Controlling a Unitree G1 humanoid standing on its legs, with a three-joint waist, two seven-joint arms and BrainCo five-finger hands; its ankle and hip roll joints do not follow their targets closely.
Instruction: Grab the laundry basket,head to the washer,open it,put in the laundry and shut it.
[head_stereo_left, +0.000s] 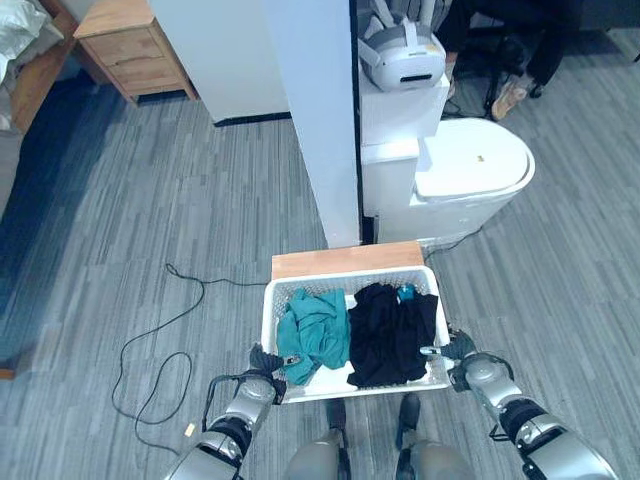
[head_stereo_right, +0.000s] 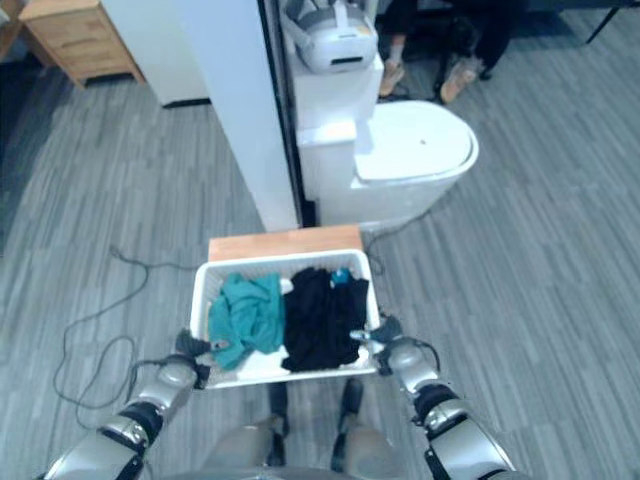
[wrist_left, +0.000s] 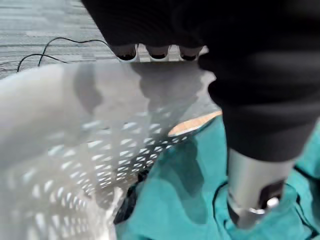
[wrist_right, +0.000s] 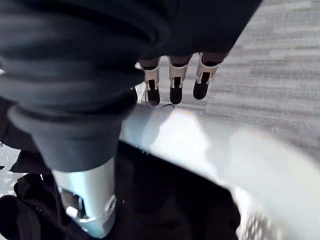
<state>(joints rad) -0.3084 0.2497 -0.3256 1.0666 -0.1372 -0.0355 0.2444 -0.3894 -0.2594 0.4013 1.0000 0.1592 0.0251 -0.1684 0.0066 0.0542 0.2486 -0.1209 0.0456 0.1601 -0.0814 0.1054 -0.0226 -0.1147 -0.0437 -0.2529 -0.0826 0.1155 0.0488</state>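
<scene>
Left eye view: a white laundry basket (head_stereo_left: 273, 325) sits on a low wooden table (head_stereo_left: 345, 259), with the grey plank floor (head_stereo_left: 150, 230) all around it. Inside the basket, a teal garment (head_stereo_left: 315, 333) lies on the robot's left side and a black garment (head_stereo_left: 392, 333) on its right, the two touching in the middle. The left hand (head_stereo_left: 266, 362) is open around the basket's left rim and the right hand (head_stereo_left: 458, 349) is open around its right rim. Beyond the basket stand a white partition wall (head_stereo_left: 325, 130) and a white toilet (head_stereo_left: 470, 170); a wooden cabinet (head_stereo_left: 130, 45) is far beyond the basket to the left.

Right eye view: the same basket between both hands, near the robot.

Left wrist view: fingers (wrist_left: 158, 51) curl over the outside of the basket rim, thumb (wrist_left: 250, 185) inside above the teal garment, not yet clamped on the rim.

Right wrist view: fingers (wrist_right: 173, 82) hook over the rim's outer edge, thumb (wrist_right: 87, 200) inside over the black garment, not yet clamped on the rim
</scene>
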